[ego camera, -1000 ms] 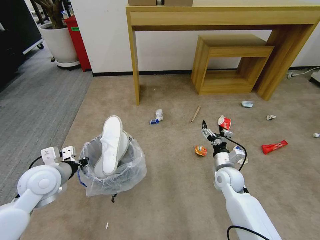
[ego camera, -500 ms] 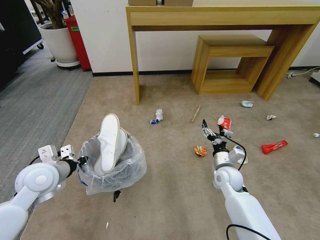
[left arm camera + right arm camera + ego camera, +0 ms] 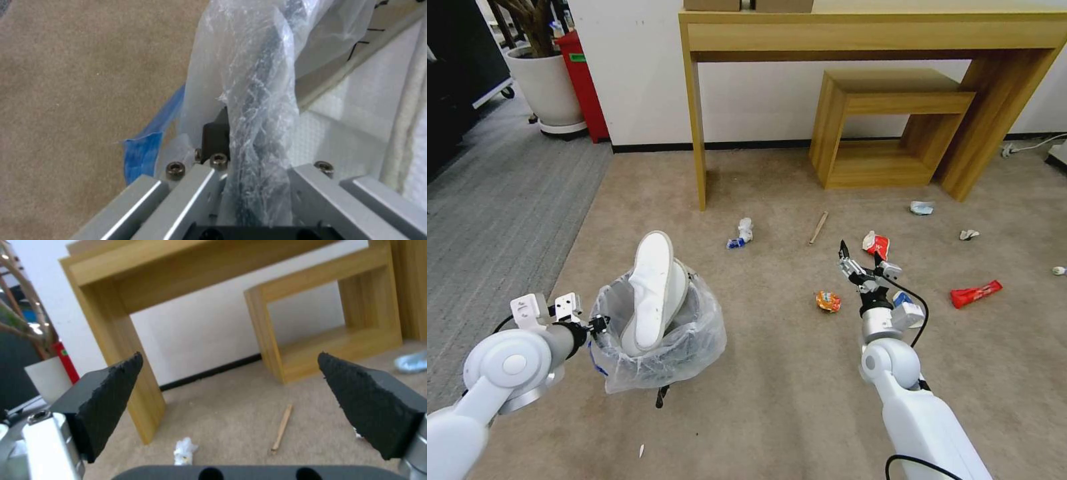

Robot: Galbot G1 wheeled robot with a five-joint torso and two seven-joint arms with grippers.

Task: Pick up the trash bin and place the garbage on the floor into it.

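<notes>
Head view: lower left of the frame, the left gripper (image 3: 602, 325) pinches the rim of the trash bin (image 3: 684, 343), which hangs above the floor (image 3: 774, 393) with a white slipper (image 3: 650, 290) standing upright in it. In the left wrist view the fingers (image 3: 217, 136) clamp the bag-wrapped rim. Right of centre, the right gripper (image 3: 862, 261) is held with its jaws spread wide and empty, near the red wrapper (image 3: 878, 244) and orange wrapper (image 3: 828, 301). A wooden stick (image 3: 818, 227) and white tissue wad (image 3: 742, 233) lie further up the carpet.
</notes>
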